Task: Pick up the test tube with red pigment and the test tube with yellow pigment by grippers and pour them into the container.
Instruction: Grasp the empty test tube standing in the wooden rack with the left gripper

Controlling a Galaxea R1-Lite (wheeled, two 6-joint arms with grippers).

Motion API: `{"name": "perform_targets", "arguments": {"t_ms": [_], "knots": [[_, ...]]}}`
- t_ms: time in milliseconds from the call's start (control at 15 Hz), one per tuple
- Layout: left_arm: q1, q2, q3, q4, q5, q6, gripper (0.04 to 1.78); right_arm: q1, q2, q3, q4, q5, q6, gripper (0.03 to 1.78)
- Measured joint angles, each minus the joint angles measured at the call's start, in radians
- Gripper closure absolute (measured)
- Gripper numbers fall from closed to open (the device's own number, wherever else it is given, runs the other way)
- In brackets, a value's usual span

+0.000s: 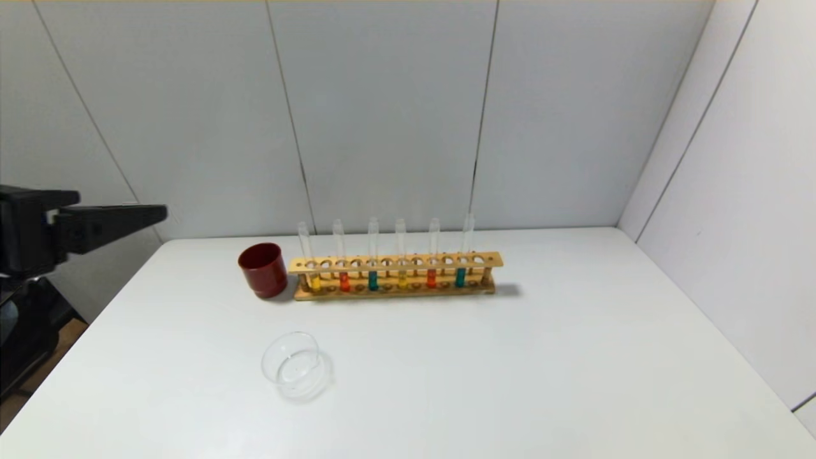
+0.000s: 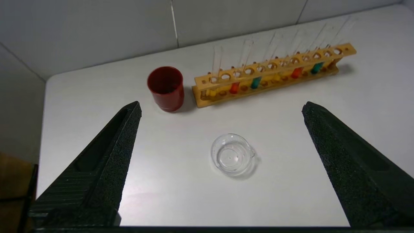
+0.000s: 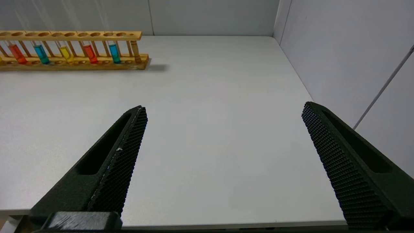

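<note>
A wooden rack [image 1: 395, 262] at the back of the white table holds six upright tubes. Two hold red pigment [image 1: 344, 281] [image 1: 431, 278], two hold yellow pigment [image 1: 314, 281] [image 1: 402, 279], and two hold teal. The clear glass container [image 1: 296, 366] stands empty in front of the rack's left end. It also shows in the left wrist view [image 2: 232, 154]. My left gripper [image 2: 222, 104] is open and empty, raised off the table's left side [image 1: 95, 226]. My right gripper [image 3: 224, 106] is open and empty over the table's near right part, outside the head view.
A dark red cup [image 1: 262, 269] stands against the rack's left end. Grey walls close the back and the right side of the table [image 1: 574, 357]. The table's left edge drops to the floor.
</note>
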Motion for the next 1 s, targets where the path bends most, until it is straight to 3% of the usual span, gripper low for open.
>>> {"name": "perform_targets", "arguments": {"t_ms": [267,533,1000], "knots": [[-0.017,0.166,0.05,-0.181,0.001,-0.008,0.07,0.0,0.0,0.0,0.0,0.0,0.0,0.06],[-0.019,0.32,0.095,-0.37,-0.001,-0.113,0.07,0.0,0.0,0.0,0.0,0.0,0.0,0.06],[-0.019,0.58,0.119,-0.588,-0.004,-0.132,0.07,0.0,0.0,0.0,0.0,0.0,0.0,0.06]]}}
